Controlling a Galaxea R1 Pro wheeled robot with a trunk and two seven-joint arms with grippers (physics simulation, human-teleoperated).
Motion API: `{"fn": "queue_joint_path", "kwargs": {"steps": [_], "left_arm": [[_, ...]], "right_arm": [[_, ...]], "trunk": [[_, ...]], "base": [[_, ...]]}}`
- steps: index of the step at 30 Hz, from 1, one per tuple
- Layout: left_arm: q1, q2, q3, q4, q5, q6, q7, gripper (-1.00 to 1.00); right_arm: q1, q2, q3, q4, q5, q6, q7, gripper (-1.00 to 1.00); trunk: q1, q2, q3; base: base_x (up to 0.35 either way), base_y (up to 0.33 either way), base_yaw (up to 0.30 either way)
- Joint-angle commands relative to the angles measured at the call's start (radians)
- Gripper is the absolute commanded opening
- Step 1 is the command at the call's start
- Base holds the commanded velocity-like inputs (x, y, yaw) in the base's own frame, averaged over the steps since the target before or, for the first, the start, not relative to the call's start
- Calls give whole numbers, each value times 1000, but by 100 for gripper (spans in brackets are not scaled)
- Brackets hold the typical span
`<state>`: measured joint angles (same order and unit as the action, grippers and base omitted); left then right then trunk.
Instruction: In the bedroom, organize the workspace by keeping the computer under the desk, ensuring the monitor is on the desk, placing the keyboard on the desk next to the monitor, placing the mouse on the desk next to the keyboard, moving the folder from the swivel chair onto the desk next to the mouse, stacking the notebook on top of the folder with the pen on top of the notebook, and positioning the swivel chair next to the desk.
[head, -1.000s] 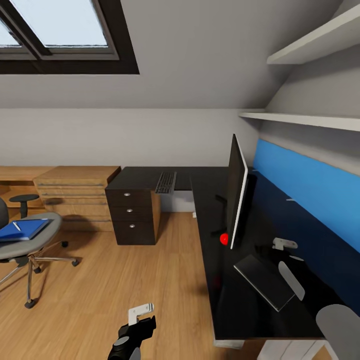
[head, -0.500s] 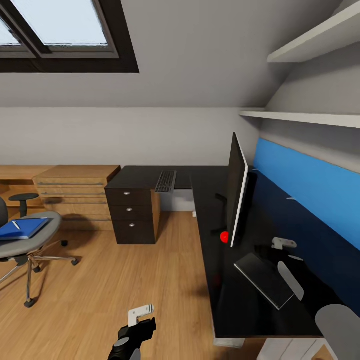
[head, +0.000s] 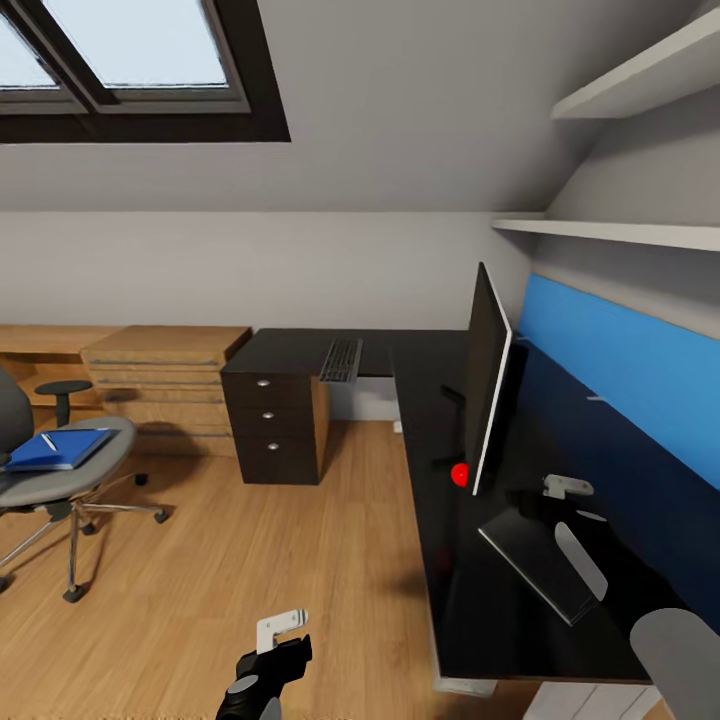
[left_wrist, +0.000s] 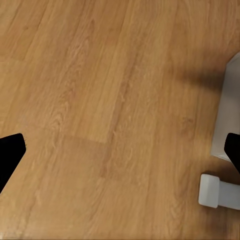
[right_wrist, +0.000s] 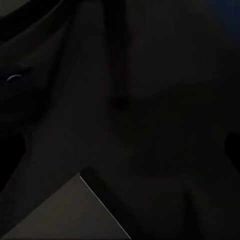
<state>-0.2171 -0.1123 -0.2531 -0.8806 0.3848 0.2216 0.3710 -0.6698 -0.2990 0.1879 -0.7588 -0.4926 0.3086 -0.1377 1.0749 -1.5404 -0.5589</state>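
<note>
Head view: monitor (head: 487, 380) upright on the black counter (head: 450, 590), seen edge-on, red dot at its lower corner. Keyboard (head: 341, 360) on the counter's far wing, above the drawer unit (head: 272, 425), well apart from the monitor.

Swivel chair (head: 55, 470) out on the wood floor, away from the counter. Blue folder (head: 60, 449) flat on its seat, pen (head: 48, 441) lying on the folder.

Dark flat rectangle (head: 540, 562), probably the notebook, on the counter beneath the right arm.

Step in hand, by judgement: gathering items at the monitor end. Keyboard and folder not yet brought over. Next move likely calls for a turn toward the chair or the far wing.

Left gripper (head: 279, 640) low over bare floor. In the left wrist view, fingers spread wide, nothing between them.

Right gripper (head: 566, 489) above the counter beside the monitor. Right wrist view too dark, so opening and hold cannot be told.
</note>
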Motion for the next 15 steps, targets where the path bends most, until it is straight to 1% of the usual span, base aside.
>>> {"fn": "queue_joint_path", "kwargs": {"steps": [1,5,15], "left_arm": [[-1,0,-3,-1,8,3,8,100],[-1,0,-3,-1,8,3,8,100],[-1,0,-4,-2,8,2,7,100]], "right_arm": [[-1,-2,6,-2,-11,3,-9,100],[-1,-2,5,-2,-11,3,-8,100],[-1,-2,5,-2,-11,3,-9,100]], "trunk": [[0,-1,-2],[0,-1,-4],[0,-1,-4]], "base": [[0,0,144],[0,0,59],[0,0,7]]}}
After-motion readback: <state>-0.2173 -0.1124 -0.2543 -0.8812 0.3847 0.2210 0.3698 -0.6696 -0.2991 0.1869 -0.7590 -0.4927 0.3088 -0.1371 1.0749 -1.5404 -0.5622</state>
